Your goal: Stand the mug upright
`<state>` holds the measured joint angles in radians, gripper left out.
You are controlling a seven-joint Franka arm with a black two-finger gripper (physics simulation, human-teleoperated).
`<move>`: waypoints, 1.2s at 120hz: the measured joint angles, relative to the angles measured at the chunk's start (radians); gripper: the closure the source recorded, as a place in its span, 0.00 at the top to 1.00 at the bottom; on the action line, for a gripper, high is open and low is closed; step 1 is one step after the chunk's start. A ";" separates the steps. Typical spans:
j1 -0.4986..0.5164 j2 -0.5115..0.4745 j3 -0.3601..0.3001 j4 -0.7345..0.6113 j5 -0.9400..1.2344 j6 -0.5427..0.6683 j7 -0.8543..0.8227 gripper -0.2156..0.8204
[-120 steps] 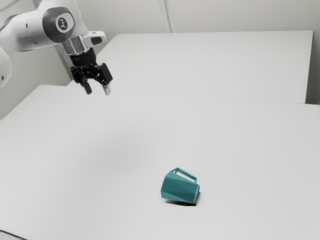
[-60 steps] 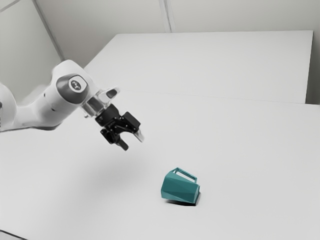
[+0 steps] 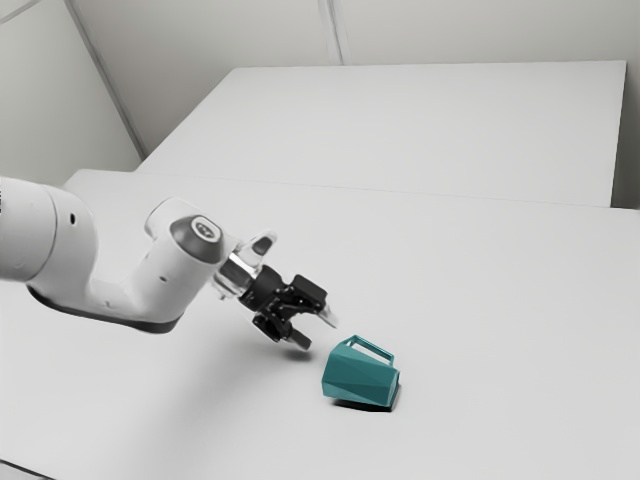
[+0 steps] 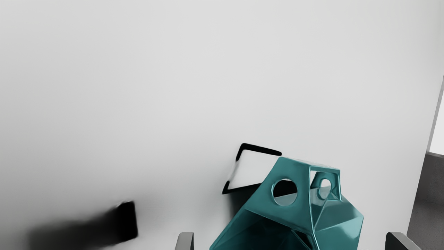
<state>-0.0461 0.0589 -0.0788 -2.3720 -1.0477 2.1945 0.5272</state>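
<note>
While the mug (image 3: 360,378) stays on its side, the spread claw (image 3: 320,334) has come down near it.

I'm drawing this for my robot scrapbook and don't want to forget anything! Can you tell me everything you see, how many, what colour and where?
mug: 1, teal, on its side on the table, handle upward, just ahead of the pincer
table: 1, whitish, under the mug
big flat panel: 1, whitish, beyond the table
walls: more than one, pale grey, at the back and the exterior view's left
thin line: 1, dark, exterior view's lower left corner
shadows: several, dark, on the table
arm: 1, white and grey, from the exterior view's left
pincer: 1, mostly black, open, at the arm's end
fingers: 2, grey-tipped, on the pincer
</note>
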 joint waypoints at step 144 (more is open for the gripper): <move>-0.006 -0.026 -0.118 -0.021 -0.246 -0.110 0.420 0.07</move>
<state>-0.0520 0.0330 -0.1965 -2.3926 -1.2936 2.0849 0.9476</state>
